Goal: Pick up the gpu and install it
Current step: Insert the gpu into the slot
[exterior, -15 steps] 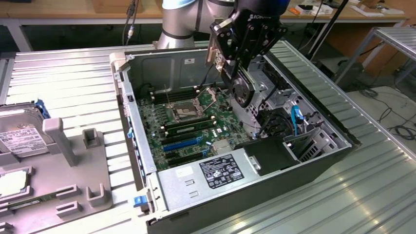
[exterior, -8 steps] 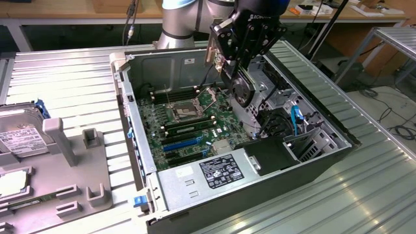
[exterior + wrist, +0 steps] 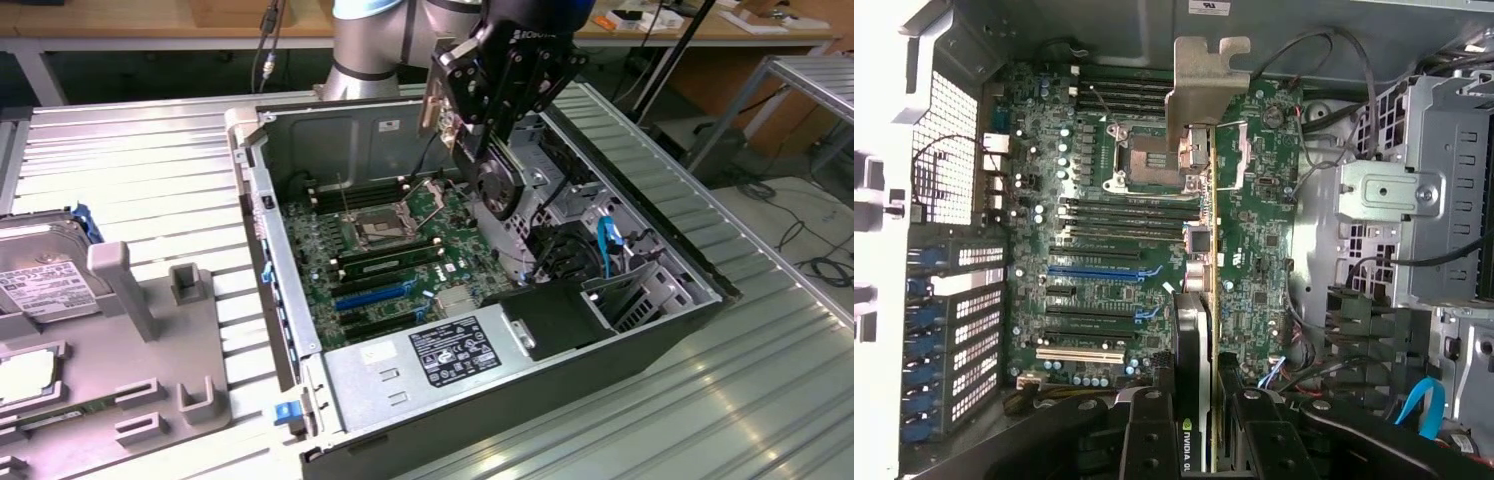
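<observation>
My claw [image 3: 491, 135] is clamped on the gpu [image 3: 498, 190]. I judge this from the wrist view, where my two dark fingers [image 3: 1144, 440] press on either side of the card's [image 3: 1192, 345] thin edge. The pick-up is therefore done, because the card is off its resting place and hangs in the air from my grip. In the exterior view it sits in the upper middle of the frame, above the open computer case [image 3: 248, 200]. It is tilted, with its round fan facing the exterior view's lower left and its silver bracket [image 3: 434, 105] up beside my wrist. From the wrist view I look down the length of the card, bracket [image 3: 1199, 85] at the far end, onto the green motherboard [image 3: 1094, 200] below. The install is what remains. The card's lower edge is clear of the board, and the blue expansion slots [image 3: 371, 294], in the lower middle of the case, show nothing seated in them. Whether the card is lined up with a slot [image 3: 1094, 271] I cannot say. At the exterior view's left edge, well apart from the case, a silver hard drive [image 3: 40, 280] lies on a grey holder [image 3: 147, 320], untouched. I'd call the job roughly half done, with the card lifted and carried over but not yet seated.
</observation>
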Robot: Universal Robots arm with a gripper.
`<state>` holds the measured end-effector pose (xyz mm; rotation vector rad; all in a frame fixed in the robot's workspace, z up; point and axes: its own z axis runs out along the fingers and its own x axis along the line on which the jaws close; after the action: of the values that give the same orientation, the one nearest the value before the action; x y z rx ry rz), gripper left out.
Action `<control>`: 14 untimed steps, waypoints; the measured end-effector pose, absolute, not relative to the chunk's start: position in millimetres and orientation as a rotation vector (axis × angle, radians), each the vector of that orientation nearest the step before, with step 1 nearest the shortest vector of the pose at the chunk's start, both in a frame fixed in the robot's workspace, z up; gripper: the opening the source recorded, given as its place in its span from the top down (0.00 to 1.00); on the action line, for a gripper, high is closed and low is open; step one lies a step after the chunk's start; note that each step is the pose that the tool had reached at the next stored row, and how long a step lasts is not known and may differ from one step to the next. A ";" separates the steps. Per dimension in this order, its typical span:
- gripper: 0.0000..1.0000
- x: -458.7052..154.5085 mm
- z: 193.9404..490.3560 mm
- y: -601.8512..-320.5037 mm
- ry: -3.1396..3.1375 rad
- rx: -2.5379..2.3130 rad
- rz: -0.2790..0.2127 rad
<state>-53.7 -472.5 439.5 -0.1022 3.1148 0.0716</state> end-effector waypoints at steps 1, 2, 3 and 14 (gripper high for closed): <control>0.73 -53.7 439.5 -472.5 3.115 -0.107 0.072; 0.73 -53.7 439.5 -472.5 3.115 -0.110 0.072; 0.73 -53.7 439.5 -472.5 3.115 -0.114 0.072; 0.73 -53.7 439.5 -472.5 3.114 -0.131 0.072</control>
<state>-53.7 -472.5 439.5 -0.1311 3.1141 0.0720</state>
